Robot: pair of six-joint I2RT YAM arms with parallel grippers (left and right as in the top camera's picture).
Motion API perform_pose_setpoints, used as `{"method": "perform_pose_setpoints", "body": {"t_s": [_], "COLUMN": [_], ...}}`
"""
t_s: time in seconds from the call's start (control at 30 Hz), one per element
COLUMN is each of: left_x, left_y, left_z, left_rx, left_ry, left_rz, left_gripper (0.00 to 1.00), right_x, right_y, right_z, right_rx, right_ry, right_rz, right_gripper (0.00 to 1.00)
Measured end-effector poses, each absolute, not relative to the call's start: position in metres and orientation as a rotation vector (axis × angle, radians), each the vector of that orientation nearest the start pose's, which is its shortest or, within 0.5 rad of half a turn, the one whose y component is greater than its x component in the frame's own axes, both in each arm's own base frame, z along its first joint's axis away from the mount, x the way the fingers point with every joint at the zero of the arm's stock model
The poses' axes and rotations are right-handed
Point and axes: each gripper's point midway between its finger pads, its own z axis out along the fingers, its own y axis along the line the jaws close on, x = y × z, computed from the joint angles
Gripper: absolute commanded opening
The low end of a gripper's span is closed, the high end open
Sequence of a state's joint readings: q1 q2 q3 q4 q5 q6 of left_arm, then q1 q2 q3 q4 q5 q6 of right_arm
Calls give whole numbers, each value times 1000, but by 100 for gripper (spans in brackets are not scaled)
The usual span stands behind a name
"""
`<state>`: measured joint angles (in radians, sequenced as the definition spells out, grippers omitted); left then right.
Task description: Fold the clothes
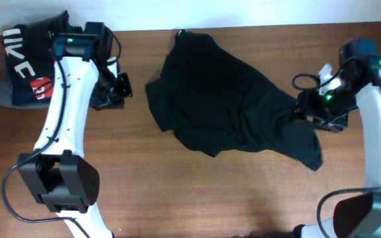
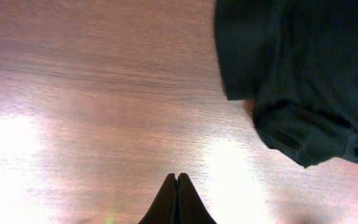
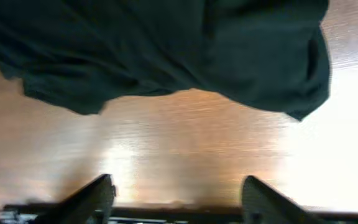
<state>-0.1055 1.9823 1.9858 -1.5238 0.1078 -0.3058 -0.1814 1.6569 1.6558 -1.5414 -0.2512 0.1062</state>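
The clothes [image 1: 223,99], a plain black garment, lie crumpled across the middle of the wooden table [image 1: 177,192]. My left gripper [image 1: 119,88] hovers just left of the garment's left edge, shut and empty; in its wrist view its tips [image 2: 178,180] meet over bare wood, with the clothes [image 2: 303,68] at upper right. Over at the garment's right end, my right gripper [image 1: 307,112] stands open. Bare wood shows between its fingers [image 3: 98,190], and the clothes [image 3: 166,43] lie beyond them, apart from the gripper [image 3: 176,186].
A stack of folded garments [image 1: 25,66], a dark one with big white letters on top, lies at the far left corner, behind my left arm. The table's far edge meets a white wall [image 1: 243,10].
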Motion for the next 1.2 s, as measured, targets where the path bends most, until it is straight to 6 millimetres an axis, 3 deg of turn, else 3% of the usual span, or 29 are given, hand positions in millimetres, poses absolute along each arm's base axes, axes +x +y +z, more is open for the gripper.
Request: {"method": "perform_pose_setpoints", "body": {"t_s": [0.13,0.2,0.23,0.3,0.33,0.47,0.6,0.83,1.2], "left_x": [377,372,369,363,360,343,332,314,319], "left_y": [-81,-96,-105,-127,-137,-178,-201,-204,-218], "left_z": [173,173,173,173,173,169,153,108,53], "left_rx": [-220,-152,-110,-14,30,177,221,98,-119], "left_ry": [3094,3104,3109,3113,3113,3118,3127,3214,3184], "left_rz": [-195,-199,-199,-202,-206,-218,-220,-202,-322], "left_gripper": [4,13,19,51,54,53,53,53,53], "right_x": [296,298,298,299,300,301,302,305,308], "right_y": [-21,-24,-25,-27,-27,-29,-31,-32,-32], "right_z": [194,194,194,194,194,194,195,195,196], "right_rx": [480,486,486,484,482,472,474,470,465], "right_ry": [3052,3047,3046,3042,3039,3034,3031,3016,3004], "right_rz": [298,270,262,247,243,229,217,209,208], "right_gripper": [91,96,96,96,95,89,90,90,90]}}
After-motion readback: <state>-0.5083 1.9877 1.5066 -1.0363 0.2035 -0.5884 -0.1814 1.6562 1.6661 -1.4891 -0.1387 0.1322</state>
